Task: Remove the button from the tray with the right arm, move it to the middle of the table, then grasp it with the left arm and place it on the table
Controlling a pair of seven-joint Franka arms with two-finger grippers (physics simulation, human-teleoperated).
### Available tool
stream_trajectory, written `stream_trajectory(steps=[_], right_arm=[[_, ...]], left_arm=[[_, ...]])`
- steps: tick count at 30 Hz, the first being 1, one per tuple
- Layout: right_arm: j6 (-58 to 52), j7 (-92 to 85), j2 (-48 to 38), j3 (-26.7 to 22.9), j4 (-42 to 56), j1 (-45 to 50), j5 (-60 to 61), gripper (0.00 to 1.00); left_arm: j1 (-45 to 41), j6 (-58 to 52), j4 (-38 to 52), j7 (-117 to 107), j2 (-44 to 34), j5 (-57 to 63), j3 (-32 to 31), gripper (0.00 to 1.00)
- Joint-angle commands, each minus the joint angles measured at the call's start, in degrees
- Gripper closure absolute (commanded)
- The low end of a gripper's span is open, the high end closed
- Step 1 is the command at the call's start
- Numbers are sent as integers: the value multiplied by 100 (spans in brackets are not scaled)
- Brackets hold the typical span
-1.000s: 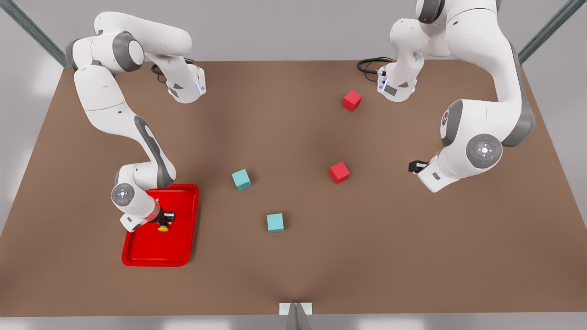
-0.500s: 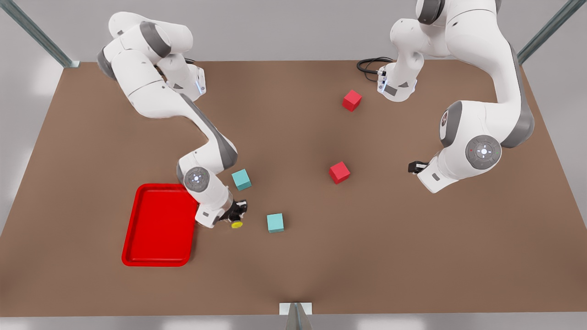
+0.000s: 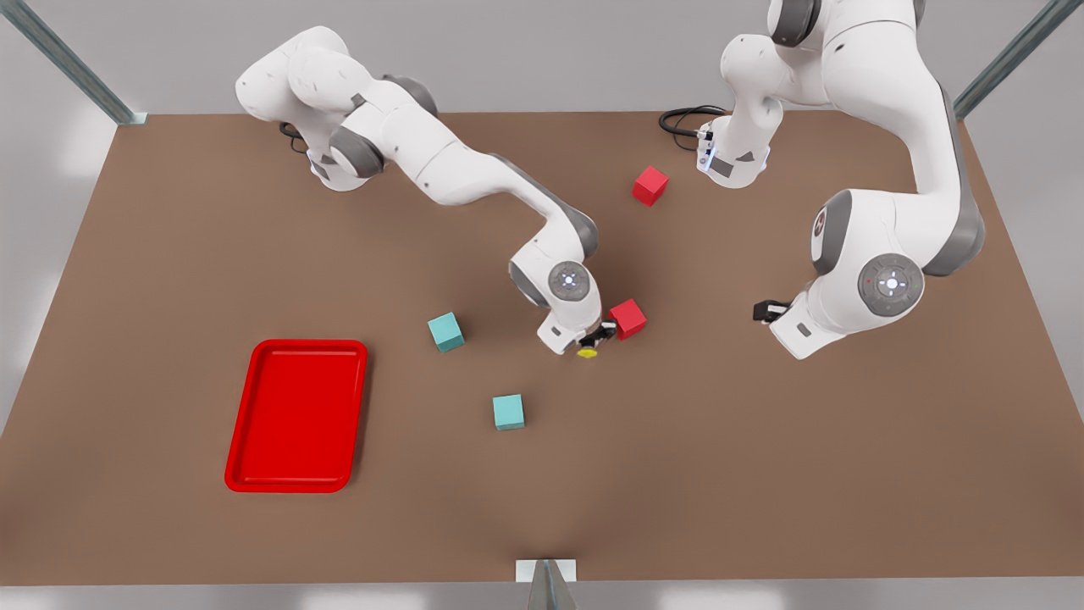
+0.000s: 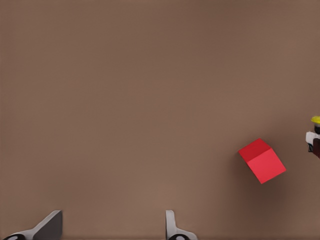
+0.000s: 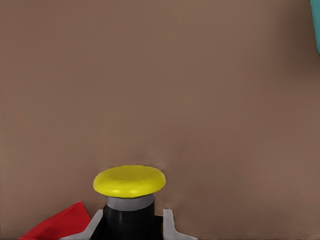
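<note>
A red cube (image 3: 627,318) sits just beside my right gripper (image 3: 598,339), which clamps the button (image 3: 587,351) above mid-table (image 3: 542,491), well apart from the tray (image 3: 296,415); my left gripper (image 3: 765,310) waits spread wide, arm bent

No text, label, brand or number can be read on anything here; the arms, the cubes, the tray (image 3: 296,415) and the table (image 3: 762,474) bear no legible marking.
</note>
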Motion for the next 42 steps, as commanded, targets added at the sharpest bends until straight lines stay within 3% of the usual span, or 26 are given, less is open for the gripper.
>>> stream_trajectory(steps=[1,8,12,13,14,17,20,21,23,25,26,27,29,30,32,34,38,42], right_arm=[[-14,3453,43,-6,3,74,17,62],[232,3348,227,-155,3,57,-1,55],[232,2249,245,-190,-32,57,-27,56],[232,2143,245,-190,-32,57,-36,20],[232,2126,245,-190,-41,57,-27,0],[232,2012,210,-199,-41,39,-45,0],[144,1713,-378,-182,-67,-198,-765,0],[-302,1230,-844,-181,-67,-426,-836,0],[-1656,-1466,-2153,-181,-390,-1445,-818,0],[-1745,-4131,-4245,-24,-2615,-2834,-818,0],[-1754,-4369,-5061,397,-3483,-3370,-1054,0],[-2165,-4370,-5433,425,-3732,-3389,-1170,0],[-2474,-4466,-5442,416,-3706,-3625,-1135,0],[-2703,-4545,-5389,425,-3240,-3687,-1450,0],[-2703,-4712,-5389,416,-3178,-4057,-1214,0],[-2703,-4712,-5398,399,-3169,-4083,-1196,0],[-2703,-4703,-5398,407,-3169,-4180,-1152,0],[-2677,-4712,-5380,399,-3169,-4180,-1170,0]], left_arm=[[9,62,4,2,-4,3,3,0],[9,62,-5,2,-4,3,3,0],[0,62,4,-7,40,3,3,0],[0,62,4,2,40,3,3,0],[0,62,-5,-7,40,3,3,0],[0,62,4,-7,40,3,3,0],[9,62,4,-7,40,3,3,0],[0,62,4,-7,40,3,3,0],[-228,44,-5,-532,58,-137,-6,0],[-1220,97,22,-3309,391,-717,-15,0],[-1721,368,22,-4450,602,-962,-15,0],[-2160,1000,22,-5269,883,-1270,-15,0],[-2671,2336,22,-6096,1463,-1535,-15,0],[-2891,3013,22,-6615,1762,-1526,-15,0],[-3005,3708,-48,-6677,2009,-1517,-23,0],[-3164,4825,-734,-6011,1991,-1394,-102,0],[-3041,4545,-980,-2004,2000,-1262,-94,0],[-2970,4008,-972,-939,2000,-1209,-15,0]])
